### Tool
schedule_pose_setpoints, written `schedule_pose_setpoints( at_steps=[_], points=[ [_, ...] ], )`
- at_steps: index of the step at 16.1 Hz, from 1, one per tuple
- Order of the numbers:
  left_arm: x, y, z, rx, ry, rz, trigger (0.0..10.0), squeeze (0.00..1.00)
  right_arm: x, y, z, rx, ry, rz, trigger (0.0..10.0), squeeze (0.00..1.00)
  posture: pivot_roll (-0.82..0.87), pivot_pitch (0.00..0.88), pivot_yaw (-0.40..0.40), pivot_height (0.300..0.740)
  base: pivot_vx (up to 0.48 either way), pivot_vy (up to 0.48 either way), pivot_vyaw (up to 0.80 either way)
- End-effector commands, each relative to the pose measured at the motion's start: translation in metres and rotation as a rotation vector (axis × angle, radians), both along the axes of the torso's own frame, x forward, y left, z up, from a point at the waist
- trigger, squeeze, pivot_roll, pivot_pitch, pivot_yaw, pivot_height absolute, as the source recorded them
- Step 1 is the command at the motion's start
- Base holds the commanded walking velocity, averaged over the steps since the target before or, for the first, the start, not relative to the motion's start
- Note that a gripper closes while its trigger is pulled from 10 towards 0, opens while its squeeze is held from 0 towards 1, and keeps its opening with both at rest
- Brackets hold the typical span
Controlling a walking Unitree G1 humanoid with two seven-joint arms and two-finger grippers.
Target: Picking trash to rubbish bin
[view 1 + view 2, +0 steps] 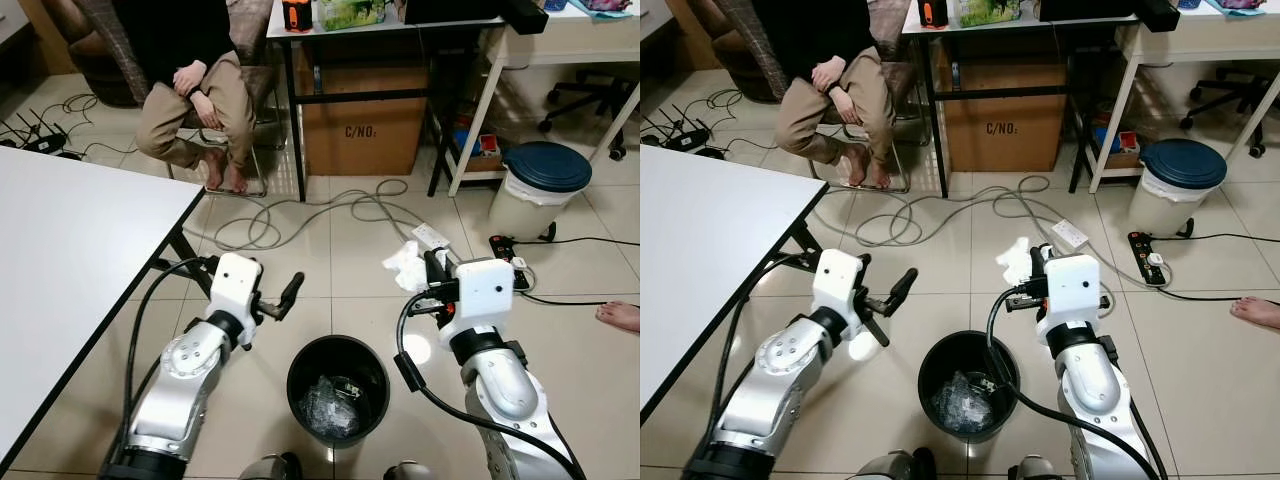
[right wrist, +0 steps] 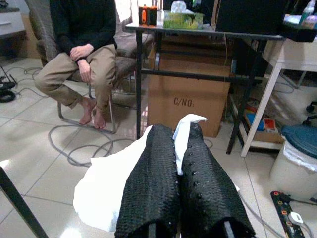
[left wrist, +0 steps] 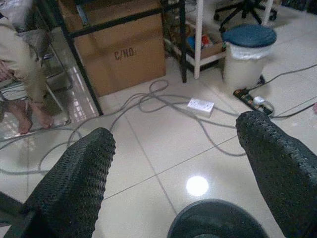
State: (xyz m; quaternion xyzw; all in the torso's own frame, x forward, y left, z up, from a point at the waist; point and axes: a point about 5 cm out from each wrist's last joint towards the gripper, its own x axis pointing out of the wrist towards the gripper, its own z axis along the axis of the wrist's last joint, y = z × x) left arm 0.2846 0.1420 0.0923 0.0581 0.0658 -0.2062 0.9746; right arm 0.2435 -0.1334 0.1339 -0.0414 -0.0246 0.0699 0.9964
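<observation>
The right gripper [image 2: 181, 163] pinches a white tissue [image 2: 106, 186] above the floor beside the black bin [image 1: 338, 385], while the left gripper [image 3: 176, 173] hangs spread wide.

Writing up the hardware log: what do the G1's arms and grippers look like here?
Both arms have silver metallic shells with round joint covers and black bands at the wrists. Each wrist carries a boxy white housing. Thick black cables loop outside each arm. The left gripper and right gripper each have two long black fingers with a dimpled, textured surface.
</observation>
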Motion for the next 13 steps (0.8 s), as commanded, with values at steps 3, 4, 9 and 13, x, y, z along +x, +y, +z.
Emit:
schedule_pose_setpoints(
  at_steps=[3,4,9,13],
  points=[
    [-0.001,0.011,-0.012,0.024,0.018,0.003,10.0,0.0,0.001,0.005,-0.001,0.017,-0.003,0.017,0.0,0.0,-0.09,0.151,0.089,0.74,0.0,0.0,0.0],
    [0.0,0.013,-0.015,0.032,0.011,-0.016,10.0,0.0,0.001,0.007,-0.004,0.026,0.016,0.03,0.0,0.0,-0.09,0.151,0.089,0.74,0.0,0.0,0.0],
    [-0.004,0.04,-0.03,0.143,0.035,-0.073,10.0,0.0,-0.007,0.014,-0.01,0.046,0.055,0.07,0.0,0.0,-0.09,0.179,0.094,0.74,0.0,0.0,0.0],
    [-0.008,0.062,-0.037,0.208,0.056,-0.052,10.0,0.0,-0.015,0.018,-0.023,0.112,0.154,0.106,0.0,0.0,-0.09,0.207,0.099,0.74,0.0,0.0,0.0]
  ],
)
